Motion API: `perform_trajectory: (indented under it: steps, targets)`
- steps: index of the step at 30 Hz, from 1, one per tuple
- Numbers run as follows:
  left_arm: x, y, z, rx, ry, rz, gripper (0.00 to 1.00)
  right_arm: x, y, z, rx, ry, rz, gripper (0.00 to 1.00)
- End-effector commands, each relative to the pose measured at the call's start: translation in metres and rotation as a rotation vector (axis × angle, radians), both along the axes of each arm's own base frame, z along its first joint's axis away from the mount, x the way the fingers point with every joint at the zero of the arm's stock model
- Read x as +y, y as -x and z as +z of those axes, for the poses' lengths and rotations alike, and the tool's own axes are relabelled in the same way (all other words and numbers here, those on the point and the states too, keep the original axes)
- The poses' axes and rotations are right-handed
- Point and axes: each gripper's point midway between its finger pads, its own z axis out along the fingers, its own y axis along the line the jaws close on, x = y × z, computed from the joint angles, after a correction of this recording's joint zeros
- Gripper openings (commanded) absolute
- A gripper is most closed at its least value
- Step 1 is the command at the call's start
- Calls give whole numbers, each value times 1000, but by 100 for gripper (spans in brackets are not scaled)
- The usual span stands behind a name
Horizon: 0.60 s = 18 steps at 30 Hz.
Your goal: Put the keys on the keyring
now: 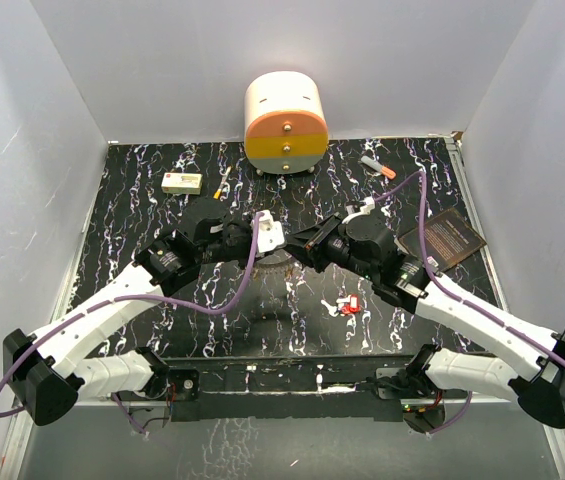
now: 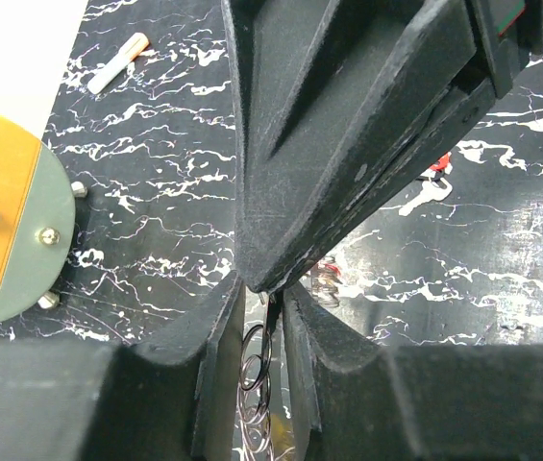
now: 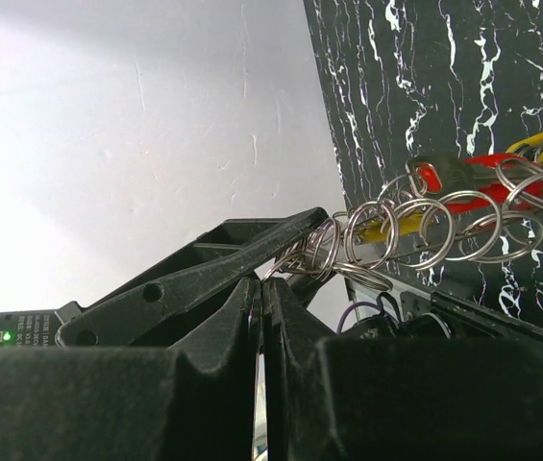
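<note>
My right gripper (image 3: 259, 283) is pressed together on one end of the keyring (image 3: 415, 226) — a chain of linked wire rings — holding that end clear of the table (image 1: 262, 335) so the loops hang where they can be worked. My left gripper (image 2: 264, 331) stands narrowly apart around a few rings just below the right's tip. Whether its pads bear on them I cannot tell. I judge it is there to steady one loop. Red and yellow keys (image 3: 463, 178) sit among the rings, threaded or not I cannot say. Another red-headed key (image 1: 347, 305) lies loose on the table, apart from both grippers.
</note>
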Motion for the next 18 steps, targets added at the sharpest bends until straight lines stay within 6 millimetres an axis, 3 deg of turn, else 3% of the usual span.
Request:
perform_trajectory:
  steps: [1, 8, 18]
  targets:
    - [-3, 0, 19, -35, 43, -6, 20, -2, 4, 43, -77, -132, 0, 8]
    - [-5, 1, 24, -28, 57, -11, 18, -2, 4, 39, -65, -130, -2, 8]
    - [-7, 9, 34, 13, 82, -32, 28, -2, 3, 37, -59, -139, -12, 8]
